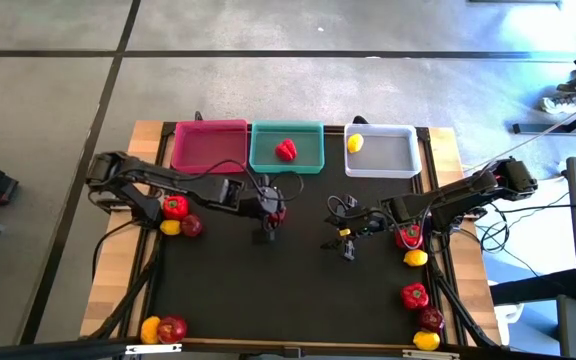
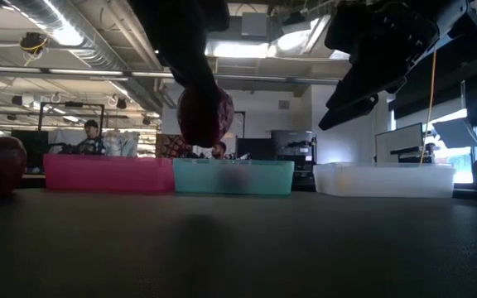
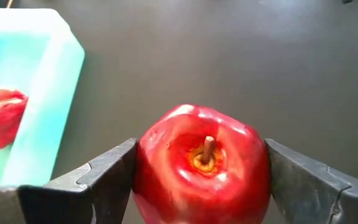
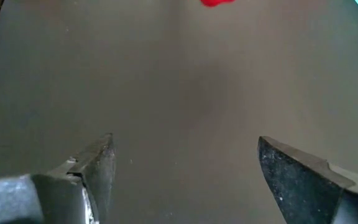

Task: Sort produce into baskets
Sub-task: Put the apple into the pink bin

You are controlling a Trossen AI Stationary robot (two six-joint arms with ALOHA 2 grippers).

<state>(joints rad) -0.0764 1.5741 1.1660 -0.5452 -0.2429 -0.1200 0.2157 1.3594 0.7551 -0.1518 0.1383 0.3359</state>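
My left gripper (image 1: 271,212) is shut on a dark red apple (image 3: 201,165), lifted above the black mat just near of the teal basket (image 1: 308,160); the apple also shows in the low view (image 2: 204,115). The teal basket holds a red bell pepper (image 1: 286,150). The pink basket (image 1: 209,146) stands left of it. The pale grey-white basket (image 1: 388,155) on the right holds a lemon (image 1: 355,143). My right gripper (image 1: 346,236) is open and empty over the mat's middle right; its fingers show apart in the right wrist view (image 4: 185,174). My left gripper pinches the apple's two opposite sides (image 3: 143,177) between its two fingers, one finger (image 3: 107,177) on each flank. The apple's stem end (image 3: 207,151) faces the wrist camera. In the low view the apple hangs below the arm, lifted clear of the mat.
Loose produce lies at the mat's edges: a pepper (image 1: 174,207), lemon and apple at the left, a lemon and apple (image 1: 171,328) at the near left, and peppers, lemons and an apple (image 1: 430,318) along the right edge. The mat's middle (image 1: 298,290) is bare.
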